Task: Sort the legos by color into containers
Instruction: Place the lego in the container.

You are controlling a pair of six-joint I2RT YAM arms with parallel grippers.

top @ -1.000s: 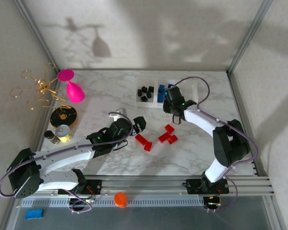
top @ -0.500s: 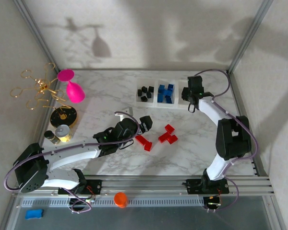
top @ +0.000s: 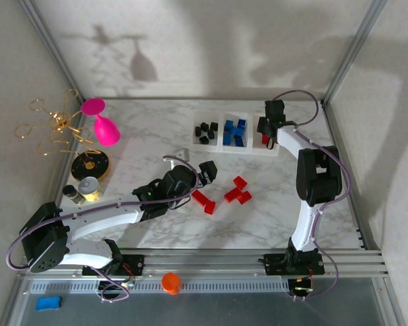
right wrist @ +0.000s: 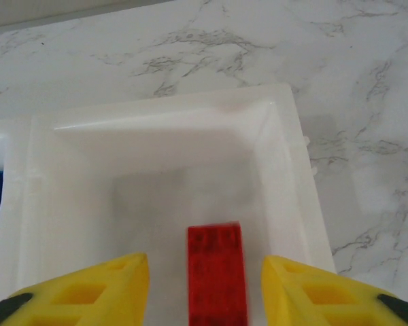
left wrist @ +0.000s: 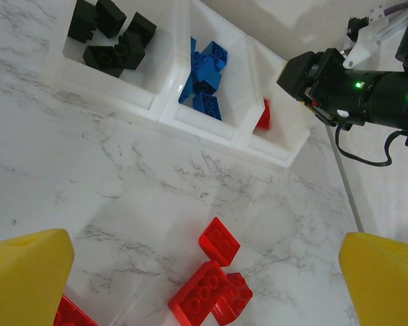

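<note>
Right gripper (right wrist: 204,261) parted over red lego (right wrist: 217,288) in tray (right wrist: 296,178).

My right wrist view cuts off the red brick (right wrist: 217,272) at its near end; from the left wrist, a second red brick (left wrist: 75,316) hides partly behind my fingertip (left wrist: 24,278).

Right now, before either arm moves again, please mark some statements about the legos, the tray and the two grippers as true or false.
1. The black legos lie in an end compartment of the tray. True.
2. The right gripper is above the blue legos. False: it is above the other end compartment, open, with a red brick lying between its fingers.
3. The left gripper holds a lego. False: it is open and empty.
4. Red legos lie loose on the marble table. True.
</note>
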